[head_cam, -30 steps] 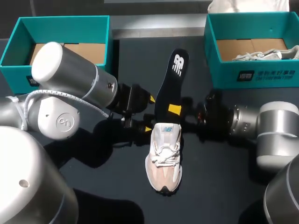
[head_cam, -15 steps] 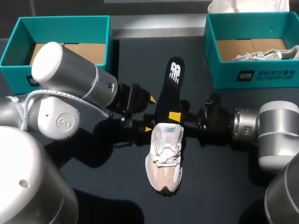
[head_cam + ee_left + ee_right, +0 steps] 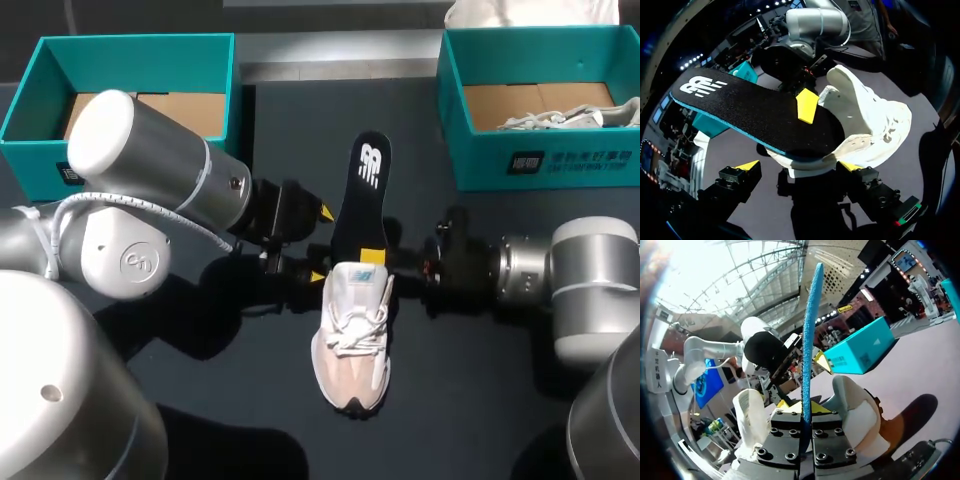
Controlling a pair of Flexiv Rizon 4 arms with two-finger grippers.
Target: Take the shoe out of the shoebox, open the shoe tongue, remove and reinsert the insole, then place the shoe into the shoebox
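Observation:
A white and pink shoe [image 3: 350,345] lies on the dark table, toe toward the near edge. A black insole [image 3: 358,195] with a white logo stands tilted up from the shoe's opening, its front end inside. My right gripper [image 3: 372,256] is shut on the insole just above the heel collar. In the right wrist view the insole [image 3: 810,335] shows edge-on, pinched between the gripper [image 3: 811,415]. My left gripper [image 3: 321,244] is open beside the heel. In its own view the heel [image 3: 805,162] sits between the wide fingers of that gripper [image 3: 799,166], under the insole [image 3: 755,112].
A teal shoebox [image 3: 130,45] with a cardboard floor stands at the back left. A second teal shoebox [image 3: 545,165] at the back right holds another white shoe [image 3: 570,117]. Bare dark table [image 3: 450,400] lies near the shoe's toe.
The insole has slid down and deeper into the shoe, carried by my right gripper, which moved toward the heel. The left arm and the shoe have stayed put.

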